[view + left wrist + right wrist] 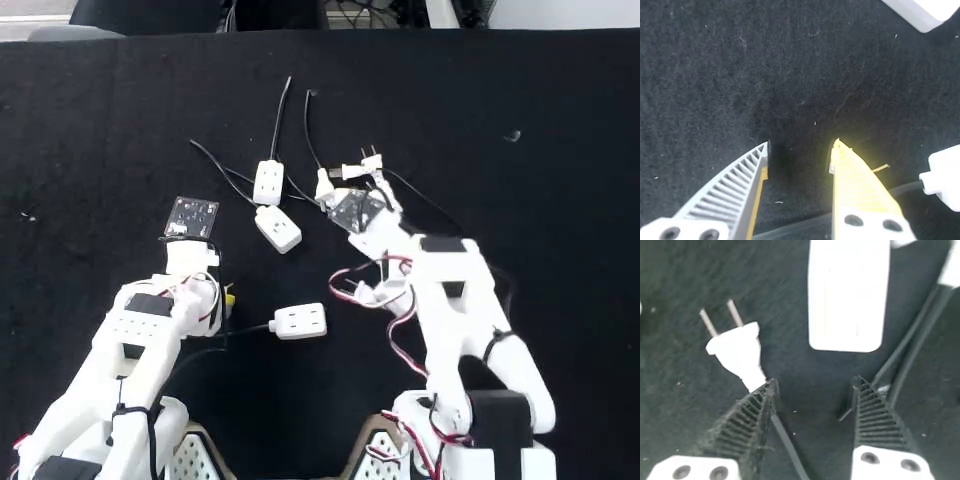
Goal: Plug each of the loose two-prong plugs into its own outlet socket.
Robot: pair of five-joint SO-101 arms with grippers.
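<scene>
Four white outlet sockets lie on the black cloth: one [268, 182] at the middle back, one [278, 228] just in front of it, one [300, 320] nearer the front, and one by my right gripper. A white two-prong plug [362, 168] lies to the right of the first three. My right gripper [350, 185] hovers over it, open. In the right wrist view the plug [735, 347] rests against one black fingertip [765, 392], with a socket [849, 295] beyond the right gripper [815, 384]. My left gripper [800, 145] is open over bare cloth, with the front socket [942, 180] beside its yellow finger.
Thin black cords [280, 115] run from the sockets toward the back of the table. Two more cords [910, 350] pass beside the right gripper's finger. The left gripper [225, 296] sits left of the front socket. Black cloth [520, 120] covers the table.
</scene>
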